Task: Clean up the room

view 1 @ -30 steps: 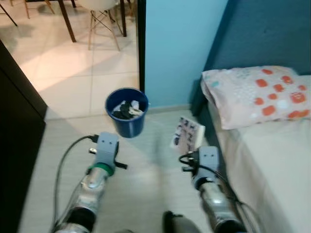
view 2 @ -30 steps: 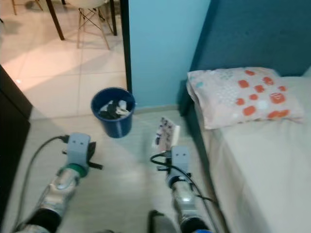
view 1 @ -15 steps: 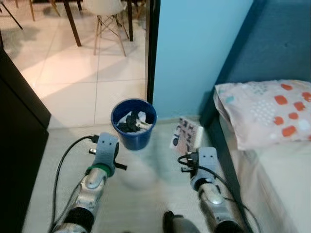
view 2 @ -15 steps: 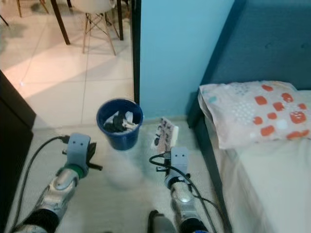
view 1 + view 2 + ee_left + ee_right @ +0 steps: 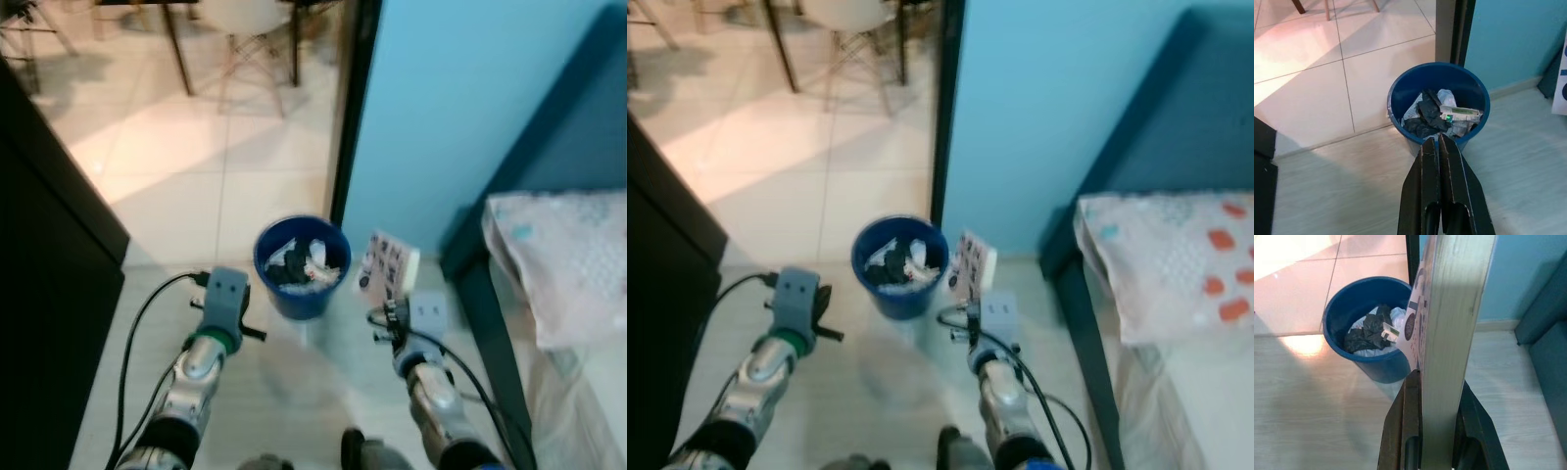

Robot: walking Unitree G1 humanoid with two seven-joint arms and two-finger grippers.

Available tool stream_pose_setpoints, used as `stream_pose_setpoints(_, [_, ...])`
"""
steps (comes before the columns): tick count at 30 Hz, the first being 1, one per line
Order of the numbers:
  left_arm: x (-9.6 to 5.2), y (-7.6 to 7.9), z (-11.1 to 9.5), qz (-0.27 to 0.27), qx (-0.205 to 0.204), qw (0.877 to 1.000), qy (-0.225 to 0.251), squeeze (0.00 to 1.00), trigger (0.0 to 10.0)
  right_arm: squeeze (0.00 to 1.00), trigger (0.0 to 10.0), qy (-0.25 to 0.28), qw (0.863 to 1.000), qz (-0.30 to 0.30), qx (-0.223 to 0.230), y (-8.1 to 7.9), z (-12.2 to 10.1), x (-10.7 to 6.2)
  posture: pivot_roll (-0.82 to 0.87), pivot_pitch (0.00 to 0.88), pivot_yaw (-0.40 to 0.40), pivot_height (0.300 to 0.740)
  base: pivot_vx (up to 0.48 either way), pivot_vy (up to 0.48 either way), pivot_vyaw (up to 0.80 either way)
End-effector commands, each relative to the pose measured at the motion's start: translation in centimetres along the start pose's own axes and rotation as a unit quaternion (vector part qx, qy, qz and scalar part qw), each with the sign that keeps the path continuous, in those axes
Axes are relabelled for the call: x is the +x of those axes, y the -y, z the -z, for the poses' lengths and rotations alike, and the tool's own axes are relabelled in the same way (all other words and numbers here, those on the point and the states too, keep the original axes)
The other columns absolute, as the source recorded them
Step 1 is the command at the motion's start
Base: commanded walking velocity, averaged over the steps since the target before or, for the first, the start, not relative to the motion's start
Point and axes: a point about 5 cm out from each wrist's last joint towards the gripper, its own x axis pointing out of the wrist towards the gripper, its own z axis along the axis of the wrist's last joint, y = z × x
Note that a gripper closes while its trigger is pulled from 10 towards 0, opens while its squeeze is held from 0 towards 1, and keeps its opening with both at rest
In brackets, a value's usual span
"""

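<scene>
A round blue bin (image 5: 302,266) stands on the pale floor by the doorway, holding dark and white scraps (image 5: 1436,116). My right gripper (image 5: 1435,431) is shut on a thick white book (image 5: 386,264) with dark printed marks, held upright just right of the bin; the book's edge (image 5: 1454,323) runs up the right wrist view. My left gripper (image 5: 1440,156) is shut with nothing in it, hovering high over the floor in front of the bin (image 5: 1439,105), fingertips short of its rim.
A light blue wall (image 5: 460,108) and dark door frame (image 5: 351,108) rise behind the bin. A bed with a dark blue frame (image 5: 490,323) and a patterned pillow (image 5: 558,264) lies at right. Dark furniture (image 5: 49,284) lines the left. Chair legs (image 5: 245,69) stand on tiles beyond.
The camera has swung and moved in: the bin now sits lower and nearer between my arms, and the bed has slid off to the right. Both grippers keep their hold and pose.
</scene>
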Motion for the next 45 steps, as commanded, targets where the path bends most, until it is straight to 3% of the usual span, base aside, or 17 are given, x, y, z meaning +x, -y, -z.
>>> stream_pose_setpoints(1, [-0.4,0.4,0.9,0.006,-0.002,1.0,-0.015,0.0,10.0,0.0,10.0,-0.003,1.0,0.008,0.003,0.3,0.4,-0.3,0.02,0.087,0.04,0.74,0.0,0.0,0.0])
stream_pose_setpoints(8, [-0.5,0.5,1.4,0.008,0.009,1.0,-0.029,0.0,10.0,0.0,10.0,-0.011,1.0,0.01,0.0,0.4,0.5,-0.3,0.02,0.079,0.039,0.74,0.0,0.0,-0.29])
stream_pose_setpoints(15, [-1.0,0.2,3.0,-0.015,-0.009,0.998,-0.067,0.0,10.0,0.0,10.0,-0.02,1.0,0.013,-0.007,0.7,0.7,-0.3,0.01,0.071,0.035,0.74,0.0,0.0,-0.8])
stream_pose_setpoints(26, [-0.9,0.9,2.9,-0.004,-0.019,0.998,-0.064,0.0,10.0,0.0,10.0,-0.031,0.999,0.017,-0.015,1.2,0.8,-0.2,0.01,0.07,0.02,0.74,0.0,0.0,-0.8])
stream_pose_setpoints(35, [-1.0,0.8,3.2,-0.024,-0.01,0.997,-0.077,0.0,10.0,0.0,10.0,-0.035,0.999,0.016,-0.026,1.3,1.1,-0.4,0.01,0.073,0.016,0.74,0.0,0.0,-0.8])
stream_pose_setpoints(45, [-0.9,1.0,3.2,-0.011,0.001,0.997,-0.073,0.0,10.0,0.0,10.0,-0.039,0.999,0.019,-0.028,1.4,1.4,-0.6,0.01,0.074,0.021,0.74,0.0,0.0,-0.8])
